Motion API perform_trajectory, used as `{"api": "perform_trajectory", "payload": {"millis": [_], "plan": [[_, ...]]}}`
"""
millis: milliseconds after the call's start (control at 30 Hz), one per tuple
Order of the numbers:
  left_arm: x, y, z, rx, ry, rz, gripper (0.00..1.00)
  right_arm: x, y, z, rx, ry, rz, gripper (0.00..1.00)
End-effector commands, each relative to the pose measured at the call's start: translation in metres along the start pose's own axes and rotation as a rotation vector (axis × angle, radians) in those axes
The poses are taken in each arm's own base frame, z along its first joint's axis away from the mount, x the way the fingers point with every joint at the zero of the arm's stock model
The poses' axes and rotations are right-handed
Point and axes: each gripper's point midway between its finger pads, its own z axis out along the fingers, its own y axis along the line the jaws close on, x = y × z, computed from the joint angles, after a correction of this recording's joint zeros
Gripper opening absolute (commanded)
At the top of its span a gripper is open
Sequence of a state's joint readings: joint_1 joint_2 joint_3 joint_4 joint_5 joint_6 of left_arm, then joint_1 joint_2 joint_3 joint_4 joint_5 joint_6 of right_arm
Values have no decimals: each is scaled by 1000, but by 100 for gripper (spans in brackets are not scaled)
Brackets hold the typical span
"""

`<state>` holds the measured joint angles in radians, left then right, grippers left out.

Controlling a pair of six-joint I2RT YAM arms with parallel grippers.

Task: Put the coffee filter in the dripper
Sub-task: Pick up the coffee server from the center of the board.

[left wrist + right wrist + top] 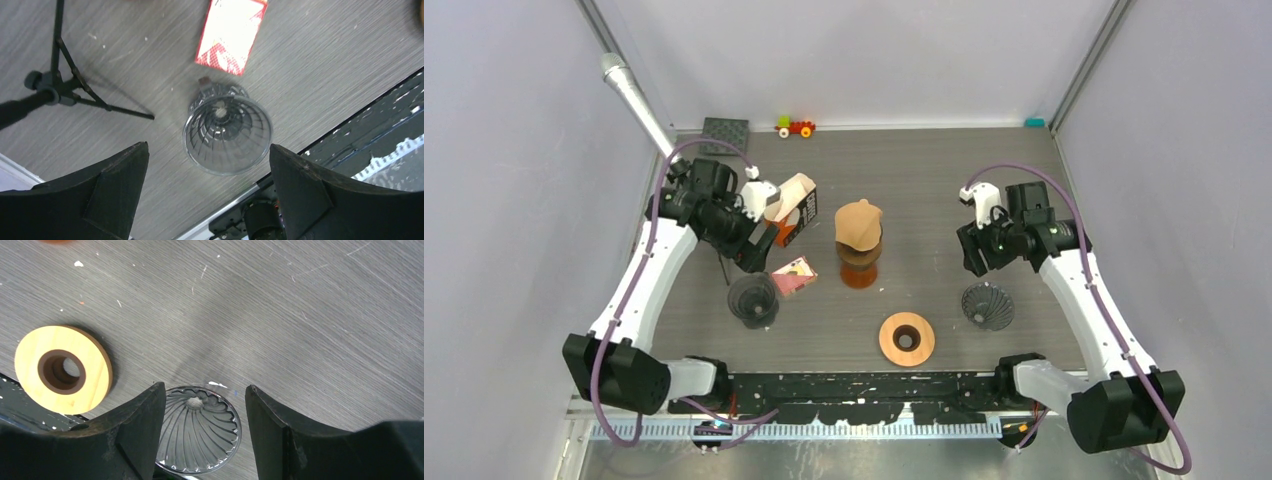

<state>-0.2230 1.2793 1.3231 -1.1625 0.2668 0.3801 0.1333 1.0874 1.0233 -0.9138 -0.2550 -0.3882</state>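
A brown paper coffee filter (858,224) sits on a brown dripper stack (859,270) at the table's middle. A dark glass ribbed dripper (753,298) stands at the front left, also in the left wrist view (227,135). A second glass dripper (988,305) stands at the front right, also in the right wrist view (200,430). My left gripper (749,255) is open and empty, above and behind the left dripper (209,170). My right gripper (974,258) is open and empty above the right dripper (205,405).
A wooden ring (907,338) lies near the front edge, also seen by the right wrist (63,369). A pink box (794,275) and a brown carton (796,210) lie by the left arm. A small black tripod (60,85) stands left. A toy car (795,126) is at the back.
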Motion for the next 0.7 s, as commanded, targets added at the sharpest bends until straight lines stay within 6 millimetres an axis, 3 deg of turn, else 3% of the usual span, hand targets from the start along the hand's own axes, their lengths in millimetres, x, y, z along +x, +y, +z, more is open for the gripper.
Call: {"api": "perform_trajectory", "payload": {"millis": [0,333,667], "plan": [[23,15,2,-31,53,11,92,9,-9,6,28,38,-17,64],[62,43,39,-100,198,-11,88,17,-9,16,8,78,-14,64],[77,48,65,-80,264,-25,82,20,-6,19,-2,74,-6,64]]}}
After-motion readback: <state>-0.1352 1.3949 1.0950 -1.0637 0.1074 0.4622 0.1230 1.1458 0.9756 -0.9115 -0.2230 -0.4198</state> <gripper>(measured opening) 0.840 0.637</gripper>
